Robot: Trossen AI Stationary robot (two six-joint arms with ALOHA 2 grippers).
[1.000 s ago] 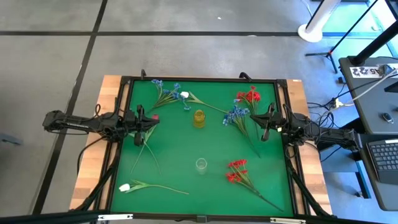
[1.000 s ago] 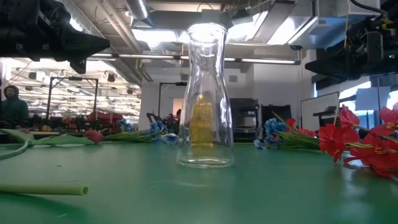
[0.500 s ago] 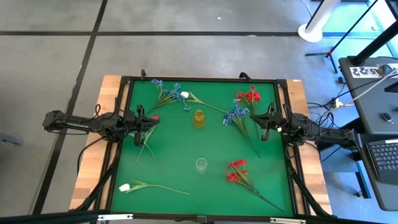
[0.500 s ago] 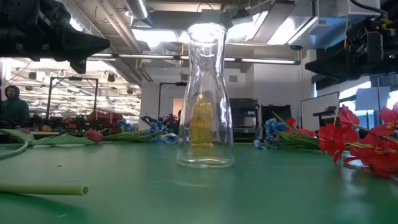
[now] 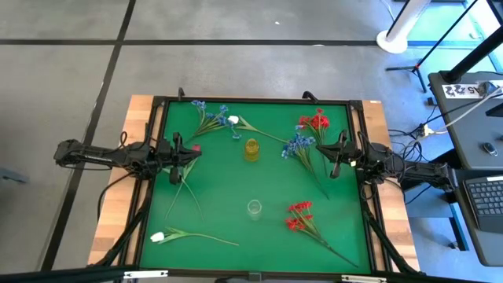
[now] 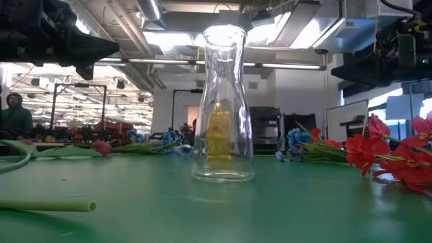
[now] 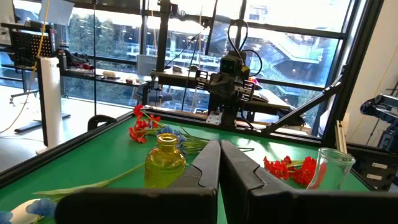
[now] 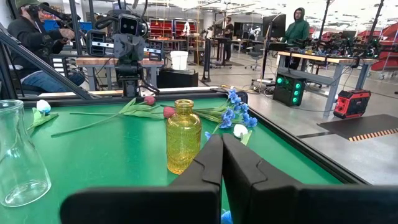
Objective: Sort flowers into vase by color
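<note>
High view. Green table mat [image 5: 236, 181] in a dark frame. Yellow glass bottle [image 5: 251, 149] near the centre toward the far side; clear glass carafe [image 5: 254, 208] nearer the front edge. Flowers all lying flat on the mat, none in a vase: blue spray [image 5: 209, 114] with a white bud [image 5: 233, 120] at far left; red spray [image 5: 314, 122] at far right; second blue spray [image 5: 299, 145] just below it, beside the right gripper [image 5: 336, 156]; second red spray [image 5: 299, 216] at front right; white tulip [image 5: 158, 236] at front left; dark pink bud [image 5: 196, 147] just beside the left gripper [image 5: 179, 156]. Each arm sits at its own side edge of the mat, well apart.

Low view. Carafe [image 6: 223, 104] upright in the middle, yellow bottle [image 6: 218, 138] seen through it. Red blossoms [image 6: 388, 158] at right, blue blossoms [image 6: 297, 142] behind them, pink bud [image 6: 101, 146] and a green stem end [image 6: 47, 205] at left.

Left wrist view. Left fingers [image 7: 205, 168] pressed together, holding nothing. Yellow bottle [image 7: 165, 160], carafe [image 7: 333, 171] and red blossoms [image 7: 289, 169] ahead.

Right wrist view. Right fingers [image 8: 211, 162] pressed together, empty. Yellow bottle [image 8: 183, 137], carafe [image 8: 18, 155], blue blossoms [image 8: 233, 112] ahead. People [image 8: 297, 28] in the room beyond.
</note>
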